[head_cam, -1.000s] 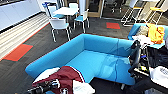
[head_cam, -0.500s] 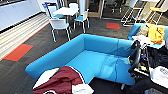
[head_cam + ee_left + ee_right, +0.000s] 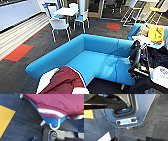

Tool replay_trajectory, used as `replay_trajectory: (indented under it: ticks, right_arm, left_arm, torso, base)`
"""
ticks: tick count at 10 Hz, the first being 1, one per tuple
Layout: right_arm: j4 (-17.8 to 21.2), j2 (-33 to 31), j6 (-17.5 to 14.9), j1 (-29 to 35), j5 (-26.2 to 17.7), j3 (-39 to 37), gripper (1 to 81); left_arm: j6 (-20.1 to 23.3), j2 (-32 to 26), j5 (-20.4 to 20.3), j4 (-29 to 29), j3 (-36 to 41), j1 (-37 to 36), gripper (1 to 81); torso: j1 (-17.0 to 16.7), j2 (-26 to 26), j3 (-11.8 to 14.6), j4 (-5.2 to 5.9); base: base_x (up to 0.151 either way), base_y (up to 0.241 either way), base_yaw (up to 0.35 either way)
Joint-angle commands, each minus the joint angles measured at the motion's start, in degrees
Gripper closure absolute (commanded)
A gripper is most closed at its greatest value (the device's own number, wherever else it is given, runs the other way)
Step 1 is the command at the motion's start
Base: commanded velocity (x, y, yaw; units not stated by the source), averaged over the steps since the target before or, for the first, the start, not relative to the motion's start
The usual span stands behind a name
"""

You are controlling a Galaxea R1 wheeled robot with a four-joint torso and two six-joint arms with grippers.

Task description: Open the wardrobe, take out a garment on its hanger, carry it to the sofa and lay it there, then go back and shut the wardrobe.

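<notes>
The bright blue L-shaped sofa (image 3: 100, 57) fills the middle of the head view. The garment (image 3: 63, 81), maroon with white sleeves, lies over the sofa's near end. In the left wrist view the garment (image 3: 60, 102) drapes over a blue sofa corner (image 3: 53, 120), its striped maroon-white band showing. The white hook of the hanger (image 3: 54, 126) pokes out below that band, over the carpet. Dark gear lies beside the sofa's right end. My right gripper (image 3: 134, 139) shows two dark tips wide apart, open over the grey carpet and holding nothing.
White chairs (image 3: 60, 26) and a small table (image 3: 65, 11) stand on the dark carpet behind the sofa. A second blue seat (image 3: 136, 28) with an orange cloth (image 3: 155, 33) is at the back right. A red carpet patch (image 3: 18, 52) lies to the left.
The garment has sunk slightly lower onto the sofa's near end. The sofa and the right arm stand as before.
</notes>
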Motion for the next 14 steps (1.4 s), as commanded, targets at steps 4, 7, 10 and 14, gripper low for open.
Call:
replay_trajectory:
  ticks: [4, 7, 10, 14]
  right_arm:
    - [-0.4, 0.3, 0.4, -0.7, -3.3, -1.1, 1.0]
    - [-0.5, 0.7, 0.4, -0.5, -3.2, -1.1, 1.0]
    - [-0.5, 0.7, 0.4, -0.5, -3.1, -1.5, 1.0]
    - [-0.7, 0.8, 0.1, -0.4, -3.2, -1.5, 1.0]
  left_arm:
    - [15.5, 5.1, 0.4, 3.6, -3.5, 13.4, 1.0]
    - [16.9, 8.4, 0.6, 13.2, -3.4, 16.4, 1.0]
    - [16.9, 11.5, 1.3, 16.2, -3.5, 18.6, 1.0]
    - [16.8, 17.3, 9.5, 15.8, -3.4, 20.0, 1.0]
  torso:
    - [0.0, 0.0, 4.4, 0.0]
    - [-0.1, -0.1, 3.7, 0.0]
    - [-0.1, -0.1, 9.2, 0.0]
    - [-0.1, -0.2, 11.3, 0.0]
  base:
    - [0.0, 0.0, 0.0]
    - [0.0, 0.0, 0.0]
    - [0.0, 0.0, 0.0]
    - [0.0, 0.0, 0.0]
